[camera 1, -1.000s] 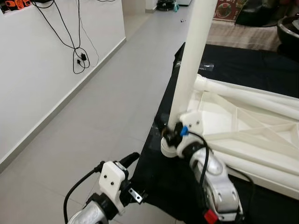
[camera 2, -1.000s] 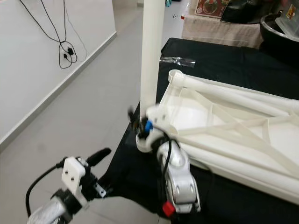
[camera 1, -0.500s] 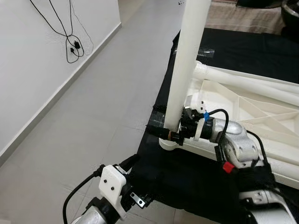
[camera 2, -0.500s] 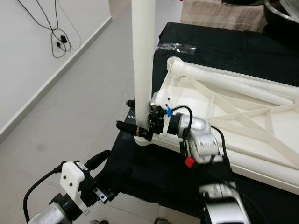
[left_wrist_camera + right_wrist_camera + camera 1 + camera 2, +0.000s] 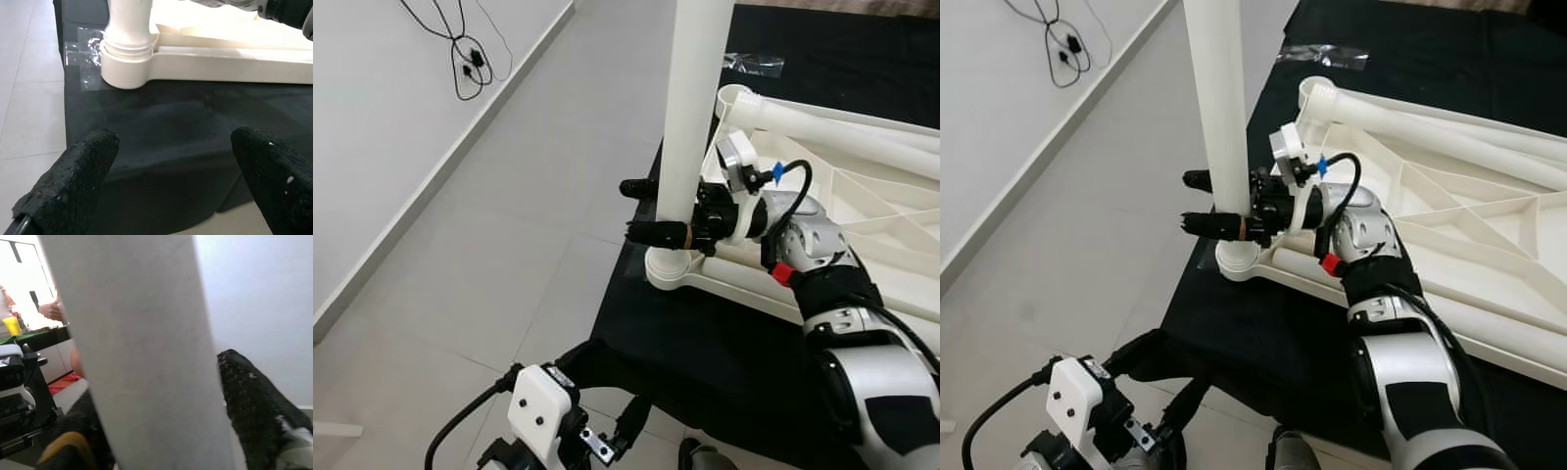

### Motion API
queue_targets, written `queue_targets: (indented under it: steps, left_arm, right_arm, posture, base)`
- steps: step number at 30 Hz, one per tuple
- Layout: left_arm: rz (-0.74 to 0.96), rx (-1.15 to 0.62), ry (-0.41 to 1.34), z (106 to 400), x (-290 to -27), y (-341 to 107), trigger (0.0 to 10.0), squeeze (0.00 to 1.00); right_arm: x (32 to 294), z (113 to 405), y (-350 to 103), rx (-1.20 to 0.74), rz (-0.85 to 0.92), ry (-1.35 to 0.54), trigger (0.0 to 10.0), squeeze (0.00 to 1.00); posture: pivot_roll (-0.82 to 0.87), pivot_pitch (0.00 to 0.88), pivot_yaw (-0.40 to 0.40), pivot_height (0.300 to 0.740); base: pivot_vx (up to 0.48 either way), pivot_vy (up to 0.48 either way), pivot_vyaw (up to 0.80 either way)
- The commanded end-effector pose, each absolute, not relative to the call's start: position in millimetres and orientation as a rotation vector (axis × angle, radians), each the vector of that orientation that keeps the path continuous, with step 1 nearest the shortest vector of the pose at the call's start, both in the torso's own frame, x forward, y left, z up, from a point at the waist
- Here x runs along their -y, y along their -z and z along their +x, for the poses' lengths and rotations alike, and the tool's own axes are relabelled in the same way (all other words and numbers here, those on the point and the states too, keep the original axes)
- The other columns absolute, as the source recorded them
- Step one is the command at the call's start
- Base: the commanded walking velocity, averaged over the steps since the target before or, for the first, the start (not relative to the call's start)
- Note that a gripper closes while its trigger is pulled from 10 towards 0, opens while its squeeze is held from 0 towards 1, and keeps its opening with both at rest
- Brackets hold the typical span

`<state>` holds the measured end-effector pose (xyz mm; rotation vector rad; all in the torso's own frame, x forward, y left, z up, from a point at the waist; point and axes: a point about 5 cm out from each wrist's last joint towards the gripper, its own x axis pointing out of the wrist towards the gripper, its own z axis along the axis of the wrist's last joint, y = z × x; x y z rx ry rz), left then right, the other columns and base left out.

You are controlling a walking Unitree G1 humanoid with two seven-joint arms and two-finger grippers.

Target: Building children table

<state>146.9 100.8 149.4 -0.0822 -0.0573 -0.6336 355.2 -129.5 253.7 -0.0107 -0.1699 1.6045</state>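
Since a second ago, right gripper (image 5: 646,211) has turned sideways and clamps white leg (image 5: 690,127), upright in tabletop (image 5: 862,196) near-left corner socket. Stiff, smooth plastic; hold low. Left gripper (image 5: 166,181) wide open.

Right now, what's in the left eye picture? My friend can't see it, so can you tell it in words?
The right tool grips a white leg that stands upright in a corner socket of the upside-down white table, one finger on each side. The table lies on a black cloth draped over a raised work table, above a grey tiled floor. The left tool hangs low in front.
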Motion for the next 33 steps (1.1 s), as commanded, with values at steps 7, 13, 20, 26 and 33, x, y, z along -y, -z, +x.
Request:
queue_targets:
  steps: [7,13,20,26,33]
  left_arm:
    - [-0.066,0.023,0.637,153.9,-103.6,-141.8,10.0,0.00]
    - [-0.065,0.032,0.645,163.8,-104.9,-137.5,10.0,0.00]
    - [-0.071,0.050,0.651,174.7,-105.7,-135.3,10.0,0.00]
    - [-0.073,0.063,0.638,182.4,-104.9,-134.3,10.0,0.00]
    - [-0.066,0.073,0.623,184.0,-103.9,-132.3,10.0,0.00]
  right_arm:
    - [153.3,330.3,-220.2,0.148,-0.209,-1.462,0.0,0.00]
    - [143.1,298.5,-167.7,-0.049,-0.246,-0.902,0.0,0.00]
    - [129.2,244.3,-123.0,-0.223,-0.099,-0.403,0.0,0.00]
    - [141.5,273.7,-133.6,-0.127,-0.121,-0.289,0.0,0.00]
    - [109.8,282.1,-132.1,-0.168,-0.029,-0.275,0.0,0.00]
  posture:
    - [0.22,0.270,0.066,0.740]
    - [0.14,0.227,0.054,0.740]
    - [0.10,0.204,0.039,0.740]
    - [0.10,0.189,0.025,0.740]
    - [0.12,0.175,0.013,0.740]
  base:
    - [0.000,0.000,0.00]
    - [0.000,0.000,0.00]
    - [0.000,0.000,0.00]
    - [0.000,0.000,0.00]
    - [0.000,0.000,0.00]
